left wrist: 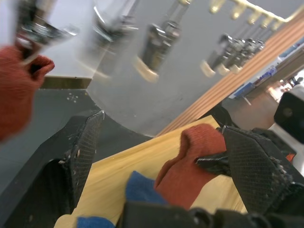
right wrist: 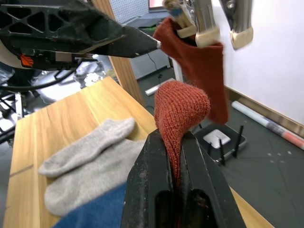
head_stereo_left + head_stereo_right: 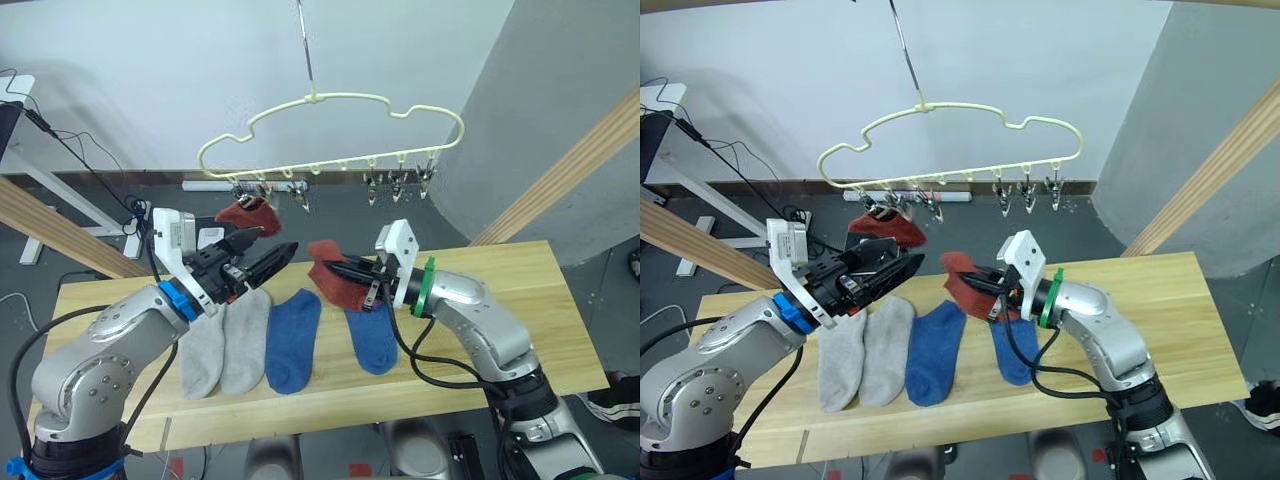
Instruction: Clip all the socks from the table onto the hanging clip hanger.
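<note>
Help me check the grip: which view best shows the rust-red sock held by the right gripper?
The right wrist view: the rust-red sock rises pinched between the shut fingers. Both eye views show it from the side, drooping from the right gripper; the left wrist view shows its folded end.

The socks (image 3: 294, 340) are soft matt knit cloth (the rust-red one (image 2: 180, 111) coarsely ribbed); the table (image 3: 520, 300) is smooth grained wood; the clip hanger (image 3: 330, 135) is glossy coated wire with shiny metal clips (image 1: 159, 40).
</note>
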Robot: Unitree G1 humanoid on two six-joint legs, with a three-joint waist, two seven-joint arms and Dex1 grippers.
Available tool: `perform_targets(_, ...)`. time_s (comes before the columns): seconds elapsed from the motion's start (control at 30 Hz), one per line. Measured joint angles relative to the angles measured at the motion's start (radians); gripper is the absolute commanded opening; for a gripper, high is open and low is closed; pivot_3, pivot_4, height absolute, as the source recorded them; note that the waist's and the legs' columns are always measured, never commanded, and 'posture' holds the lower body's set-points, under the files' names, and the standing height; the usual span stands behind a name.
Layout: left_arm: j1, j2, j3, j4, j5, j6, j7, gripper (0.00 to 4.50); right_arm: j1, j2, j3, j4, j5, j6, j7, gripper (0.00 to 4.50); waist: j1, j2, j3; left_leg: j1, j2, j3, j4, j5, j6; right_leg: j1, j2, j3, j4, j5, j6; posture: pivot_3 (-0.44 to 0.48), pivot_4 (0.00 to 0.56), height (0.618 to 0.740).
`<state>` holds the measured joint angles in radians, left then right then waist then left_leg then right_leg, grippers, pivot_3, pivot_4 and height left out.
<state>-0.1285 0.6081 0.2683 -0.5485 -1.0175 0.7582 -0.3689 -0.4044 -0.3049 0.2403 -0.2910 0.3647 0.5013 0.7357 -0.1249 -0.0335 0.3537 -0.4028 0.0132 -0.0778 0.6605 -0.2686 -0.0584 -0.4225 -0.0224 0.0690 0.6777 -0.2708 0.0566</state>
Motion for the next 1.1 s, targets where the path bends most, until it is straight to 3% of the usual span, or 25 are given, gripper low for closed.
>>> perform_targets(0.17, 0.011, 0.005, -0.021, -0.013, 0.037, -0.014, -0.036, 4.44, 0.021, -0.049, -0.016, -0.042, 0.014, 0.038, 0.002, 0.00, 0.004, 0.000, 0.000, 0.000, -0.001, 0.000, 0.000, 0.000, 0.000, 0.000, 0.000, 0.000, 0.000, 0.000, 0.000, -0.177, 0.343, 0.737)
perform_targets(0.37, 0.105, 0.099, -0.070, -0.082, 0.189, -0.115, -0.185, 4.44, 0.087, -0.251, -0.150, -0.097, 0.119, 0.207, 0.034, 0.00, 0.018, 0.002, 0.001, -0.002, 0.000, 0.001, 0.000, 0.000, 0.000, 0.000, -0.002, 0.001, -0.003, 0.000, 0.000, -0.163, 0.353, 0.737)
perform_targets(0.5, 0.121, 0.095, -0.087, -0.086, 0.241, -0.161, -0.225, 4.44, 0.103, -0.337, -0.213, -0.096, 0.151, 0.314, 0.030, 0.00, 0.019, 0.001, 0.001, -0.002, -0.001, 0.002, -0.001, 0.000, 0.000, 0.000, 0.000, 0.000, -0.004, 0.000, 0.000, -0.163, 0.352, 0.737)
perform_targets(0.63, 0.123, 0.040, -0.092, -0.085, 0.290, -0.209, -0.210, 4.44, 0.125, -0.359, -0.147, 0.032, 0.052, 0.314, -0.013, 0.00, 0.019, 0.001, 0.001, -0.002, -0.001, 0.005, 0.000, 0.000, 0.000, 0.000, 0.001, 0.000, -0.004, 0.000, 0.000, -0.154, 0.347, 0.737)
perform_targets(0.77, 0.127, 0.015, -0.098, -0.082, 0.337, -0.232, -0.186, 4.46, 0.148, -0.352, -0.101, 0.116, -0.025, 0.284, -0.047, 1.03, 0.019, 0.001, 0.001, -0.003, -0.001, 0.006, 0.000, 0.000, 0.000, -0.001, 0.000, 0.001, -0.004, 0.000, 0.000, -0.148, 0.345, 0.737)
perform_targets(1.03, 0.158, -0.058, -0.107, -0.060, 0.492, -0.344, -0.135, 4.50, 0.185, -0.375, -0.137, 0.117, -0.080, 0.152, -0.058, 3.72, 0.023, 0.001, 0.001, -0.003, -0.001, 0.005, 0.000, 0.000, 0.000, 0.000, 0.000, 0.001, -0.004, 0.000, 0.000, -0.165, 0.342, 0.737)
perform_targets(1.1, 0.157, -0.076, -0.113, -0.053, 0.521, -0.374, -0.126, 4.50, 0.199, -0.401, -0.144, 0.098, -0.089, 0.115, -0.040, 3.72, 0.024, 0.001, 0.001, -0.003, -0.001, 0.005, 0.000, 0.000, 0.000, 0.000, 0.000, 0.001, -0.004, 0.000, 0.000, -0.178, 0.340, 0.737)
